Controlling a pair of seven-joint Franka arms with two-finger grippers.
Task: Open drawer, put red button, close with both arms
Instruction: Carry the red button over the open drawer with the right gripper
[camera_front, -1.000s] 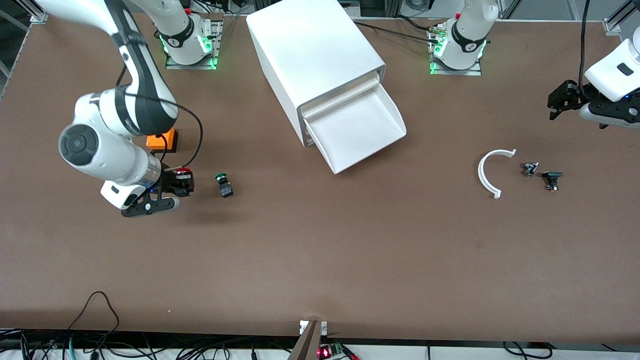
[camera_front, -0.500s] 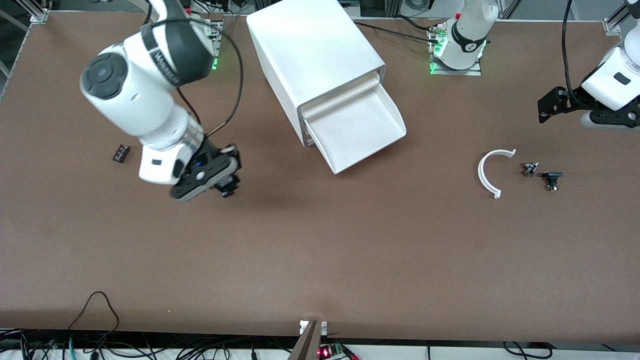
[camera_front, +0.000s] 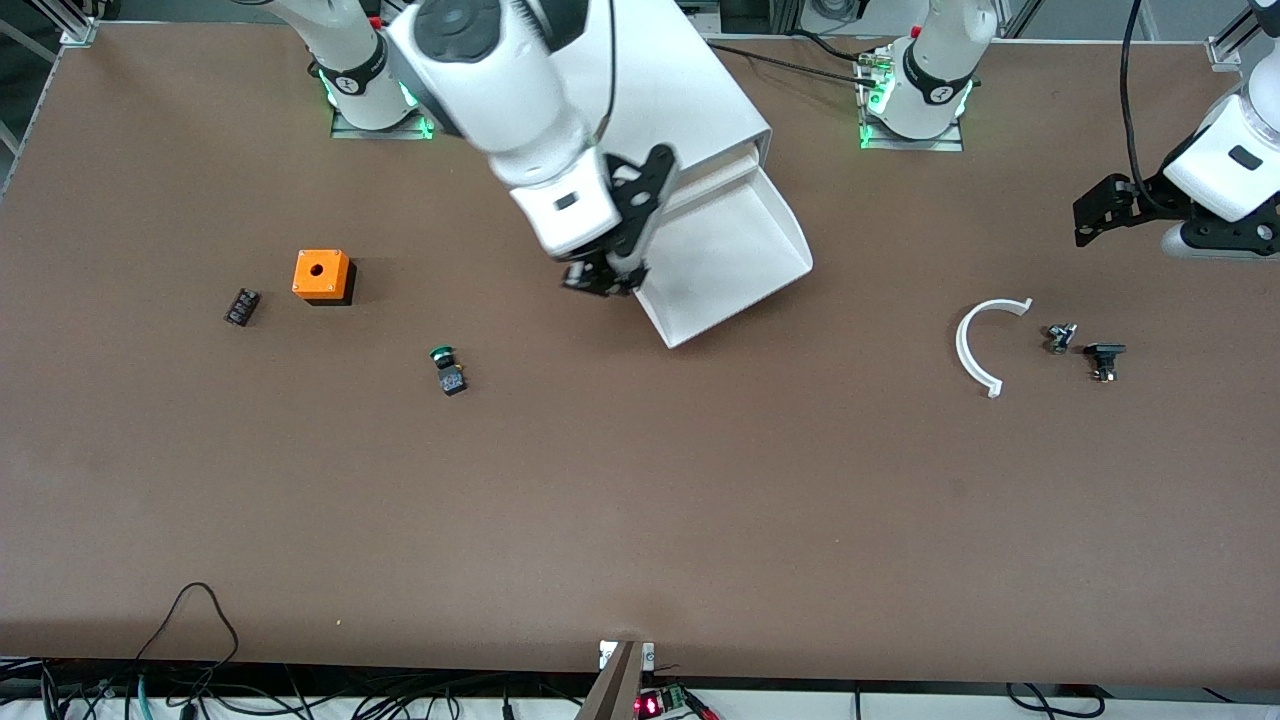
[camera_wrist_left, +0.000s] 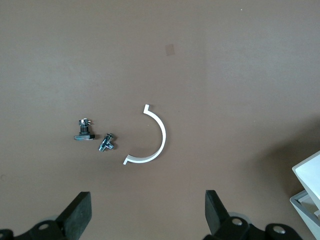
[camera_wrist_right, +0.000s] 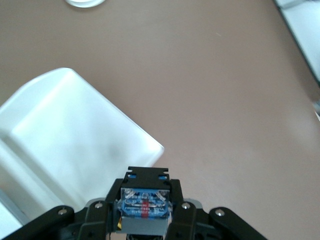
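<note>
The drawer stands pulled out of the white cabinet, its tray bare; it also shows in the right wrist view. My right gripper hangs over the drawer's edge on the right arm's side. It is shut on the red button's blocky black body, whose blue-labelled end faces the camera; the red cap is hidden. My left gripper waits above the table at the left arm's end, open and empty, its fingers wide apart.
A green-capped button, an orange cube and a small black part lie toward the right arm's end. A white arc and two small metal parts lie below the left gripper, and the arc shows in the left wrist view.
My right arm has lifted the red button from beside the orange cube and swung it over to the drawer's edge. The left gripper shifted slightly and then held still.
</note>
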